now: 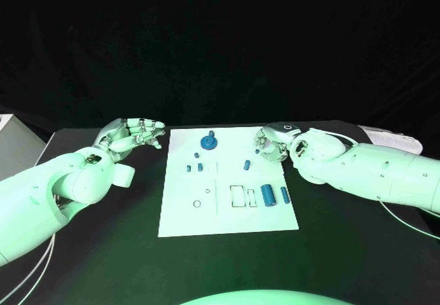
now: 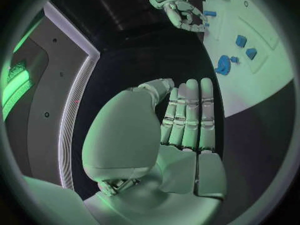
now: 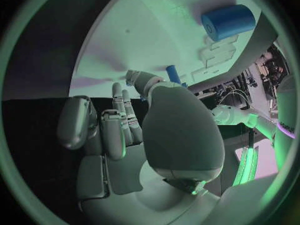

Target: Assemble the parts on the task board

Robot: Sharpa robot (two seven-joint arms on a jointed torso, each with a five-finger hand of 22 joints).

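Eight small blue plastic parts lay on the white task board [image 1: 184, 222]: one round geared disc [image 1: 210, 142], four stubby pegs [image 1: 194, 168], one short pin [image 1: 247, 164], one thick cylinder [image 1: 267, 194] and one slim bar [image 1: 285, 194]. They looked light, rigid and smooth, best pinched across their sides. The right hand [image 1: 273, 141] hovered beside the pin, holding nothing, fingers loosely curled; the left hand [image 1: 136, 134] waited off the board, fingers apart.

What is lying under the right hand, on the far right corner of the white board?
The right hand hovers over the task board, holding nothing. A small blue peg lies just beside it. Whether another part sits beneath the palm is hidden.
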